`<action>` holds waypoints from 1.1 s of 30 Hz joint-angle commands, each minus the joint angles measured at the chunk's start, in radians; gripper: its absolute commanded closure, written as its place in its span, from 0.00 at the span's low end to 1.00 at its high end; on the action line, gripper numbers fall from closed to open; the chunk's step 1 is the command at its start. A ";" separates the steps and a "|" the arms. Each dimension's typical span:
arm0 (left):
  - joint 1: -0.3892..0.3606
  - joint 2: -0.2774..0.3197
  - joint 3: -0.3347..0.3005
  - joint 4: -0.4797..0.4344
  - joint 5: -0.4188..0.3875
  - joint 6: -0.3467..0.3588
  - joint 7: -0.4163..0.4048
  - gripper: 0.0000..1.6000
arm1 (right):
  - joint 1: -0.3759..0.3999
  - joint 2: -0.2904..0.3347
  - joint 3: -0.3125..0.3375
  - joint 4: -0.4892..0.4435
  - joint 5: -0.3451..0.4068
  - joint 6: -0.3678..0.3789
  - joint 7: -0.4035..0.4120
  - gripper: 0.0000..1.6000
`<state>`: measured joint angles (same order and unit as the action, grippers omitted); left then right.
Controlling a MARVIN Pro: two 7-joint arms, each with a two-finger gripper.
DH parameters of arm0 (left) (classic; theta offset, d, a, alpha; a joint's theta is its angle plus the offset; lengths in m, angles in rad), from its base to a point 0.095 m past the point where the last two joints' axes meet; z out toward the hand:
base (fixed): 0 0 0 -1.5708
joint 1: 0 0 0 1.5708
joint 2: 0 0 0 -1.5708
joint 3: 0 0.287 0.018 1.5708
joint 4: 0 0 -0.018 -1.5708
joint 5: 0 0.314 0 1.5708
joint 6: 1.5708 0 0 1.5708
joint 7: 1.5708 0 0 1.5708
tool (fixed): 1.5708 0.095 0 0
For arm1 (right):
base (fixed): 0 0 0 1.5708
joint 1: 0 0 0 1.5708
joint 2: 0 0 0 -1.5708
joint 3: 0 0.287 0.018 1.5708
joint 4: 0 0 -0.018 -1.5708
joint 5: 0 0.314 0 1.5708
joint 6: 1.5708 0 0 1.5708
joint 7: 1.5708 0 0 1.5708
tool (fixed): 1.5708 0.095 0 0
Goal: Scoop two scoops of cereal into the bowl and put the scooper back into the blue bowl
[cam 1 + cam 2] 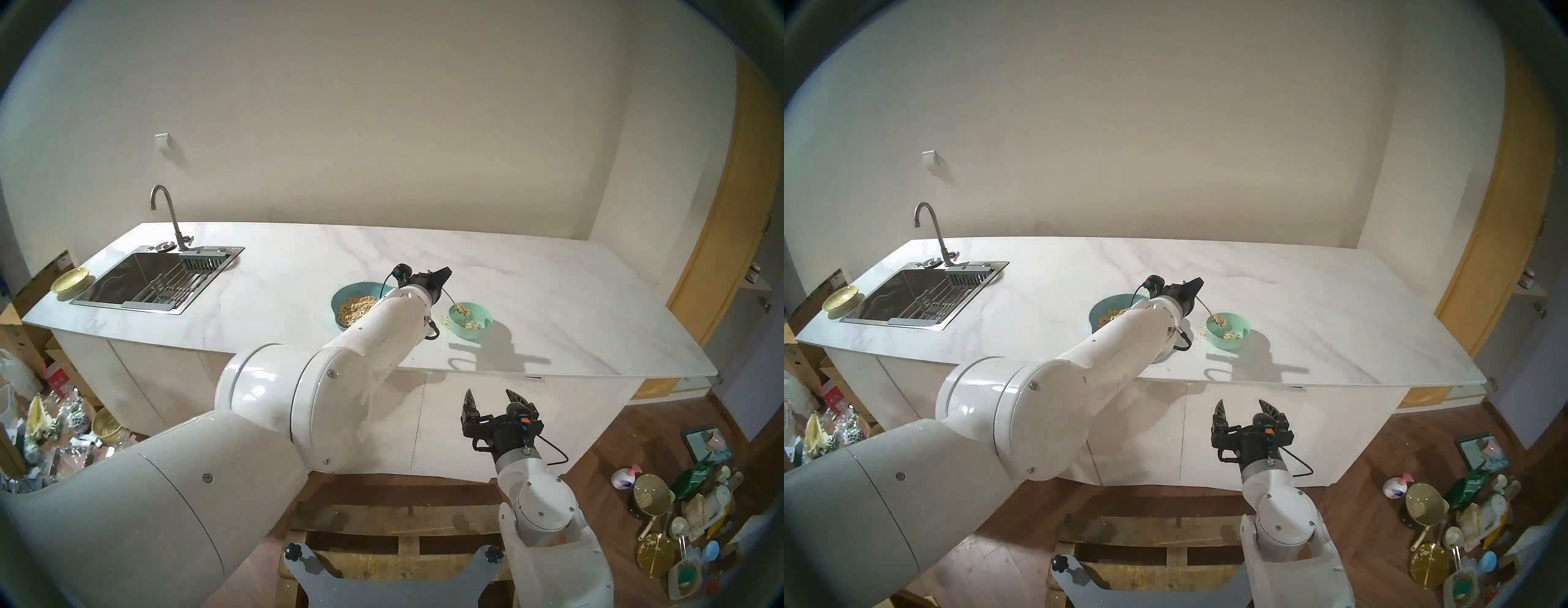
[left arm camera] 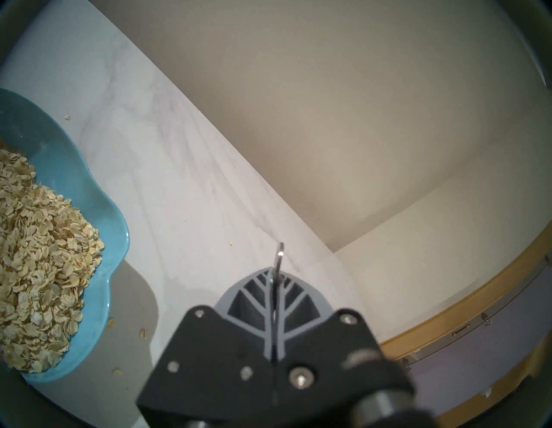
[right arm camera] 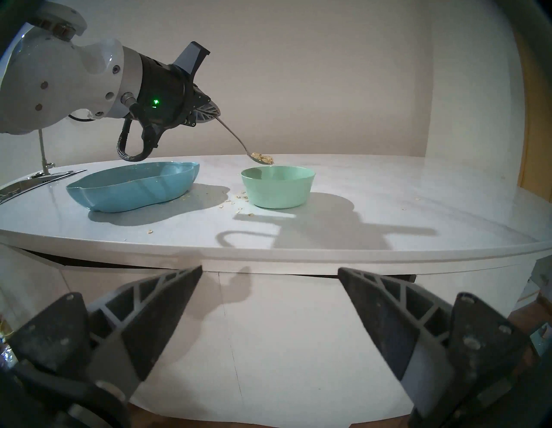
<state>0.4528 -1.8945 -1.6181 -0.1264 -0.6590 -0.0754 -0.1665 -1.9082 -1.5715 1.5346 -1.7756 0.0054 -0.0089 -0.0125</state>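
One loaded spoonful hangs just above the mint-green bowl [image 3: 277, 186]: the left tool [image 3: 213, 115] is clamped on the scooper [image 3: 239, 142], its head heaped with cereal [image 3: 263, 156]. Next comes tipping it out, then returning to the blue bowl [image 3: 131, 188]. The right tool [image 3: 270, 276] waits wide, empty, below the table [image 3: 388, 203].

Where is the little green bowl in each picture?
Head left: the bowl sits right of centre, beside the blue bowl.
Head right: the bowl sits just right of centre.
Left wrist: not in it.
Right wrist: centre, under the scooper.
Shared landmark: the blue bowl.
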 commanded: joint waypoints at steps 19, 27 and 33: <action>-0.064 -0.019 0.081 -0.031 0.070 -0.019 -0.004 1.00 | 0.007 -0.001 0.000 -0.023 0.000 -0.006 0.000 0.00; -0.070 -0.025 0.128 -0.032 0.103 -0.037 0.006 1.00 | 0.008 -0.001 0.000 -0.022 0.000 -0.006 0.000 0.00; -0.076 -0.041 0.171 -0.030 0.136 -0.052 0.023 1.00 | 0.008 -0.001 0.000 -0.022 0.000 -0.006 0.000 0.00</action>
<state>0.4224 -1.9116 -1.4793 -0.1294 -0.5550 -0.1011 -0.1410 -1.9077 -1.5715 1.5346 -1.7752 0.0054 -0.0089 -0.0123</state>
